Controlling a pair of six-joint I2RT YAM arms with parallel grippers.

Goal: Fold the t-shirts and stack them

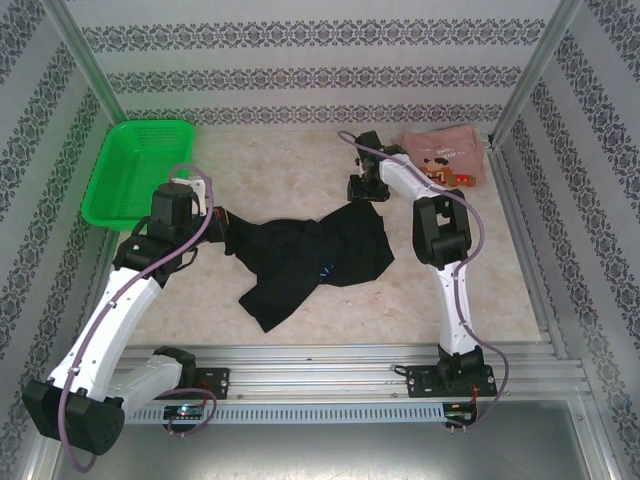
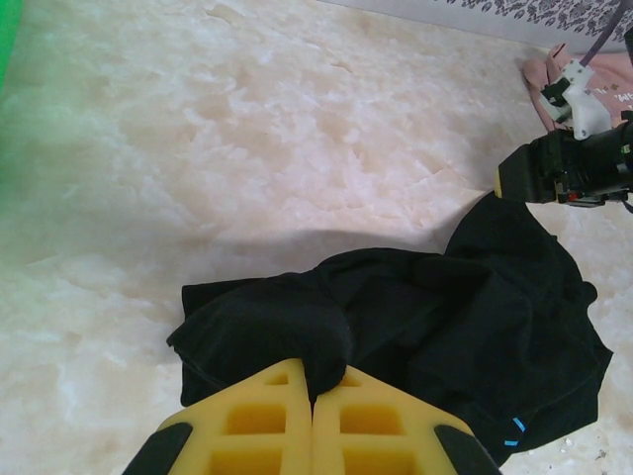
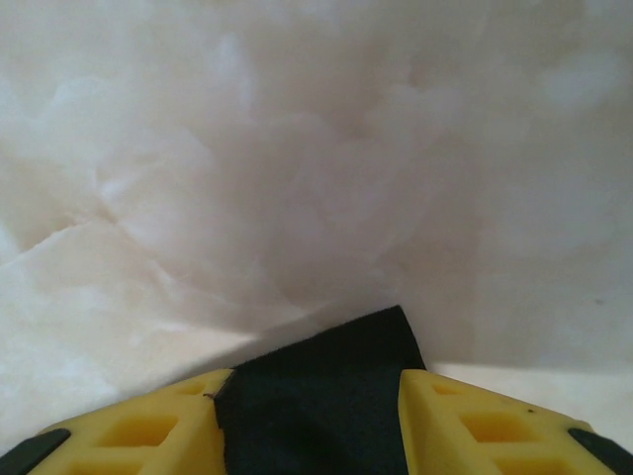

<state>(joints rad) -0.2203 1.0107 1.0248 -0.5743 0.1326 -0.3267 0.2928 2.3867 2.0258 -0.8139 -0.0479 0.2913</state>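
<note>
The black t-shirt (image 1: 310, 255) lies crumpled in the middle of the table. My left gripper (image 1: 226, 224) is shut on its left edge. In the left wrist view the yellow fingers (image 2: 257, 421) meet with a fold of the black t-shirt (image 2: 396, 317) pinched between them. My right gripper (image 1: 362, 190) is low at the shirt's far right corner. Its jaws (image 3: 316, 381) stand apart with a flat corner of the black t-shirt (image 3: 326, 396) lying between the fingers. The pale pink t-shirt (image 1: 445, 155) with its cartoon print sits folded at the back right.
A green mesh basket (image 1: 135, 170) stands at the back left. Patterned walls and metal posts close in the table on three sides. Bare marble-look surface (image 1: 280, 160) stretches behind the black shirt, between basket and pink shirt.
</note>
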